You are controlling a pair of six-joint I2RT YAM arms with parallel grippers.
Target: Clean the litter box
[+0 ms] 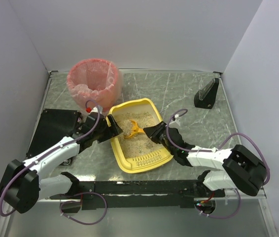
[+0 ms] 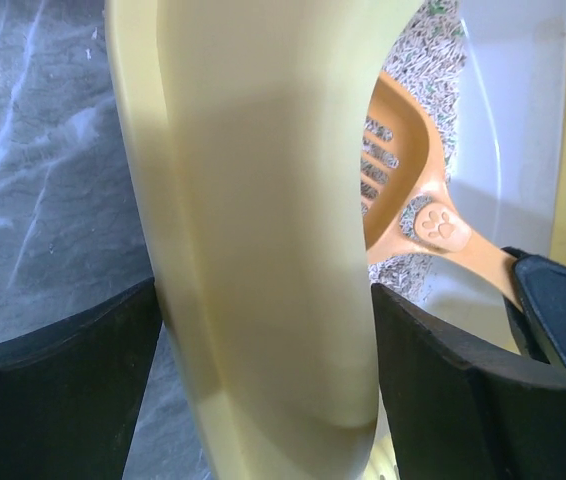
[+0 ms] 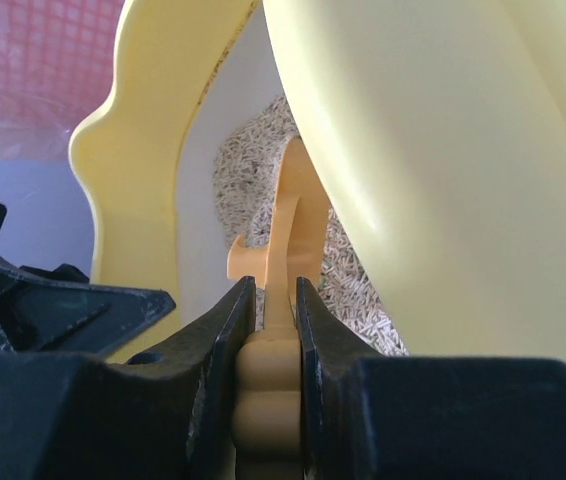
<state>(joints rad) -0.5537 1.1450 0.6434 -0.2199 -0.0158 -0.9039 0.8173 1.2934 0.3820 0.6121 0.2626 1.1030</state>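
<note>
A: From above, why are both arms at the litter box [image 1: 117, 150]?

B: My guess is that the left gripper [image 1: 114, 127] steadies its left rim while the right gripper [image 1: 148, 132] works the orange scoop [image 1: 133, 129] in the litter. The box sits mid-table [image 1: 189, 94] on grey marbling. The pink basket [image 1: 80, 91] is just behind, with white walls on 3 sides.

A: Left wrist?

B: 2 fingers [image 2: 63, 380] press the yellow rim from either side.

A: Right wrist?

B: Jaws clamped on the scoop's handle, its blade edge-on over the grains.
</note>
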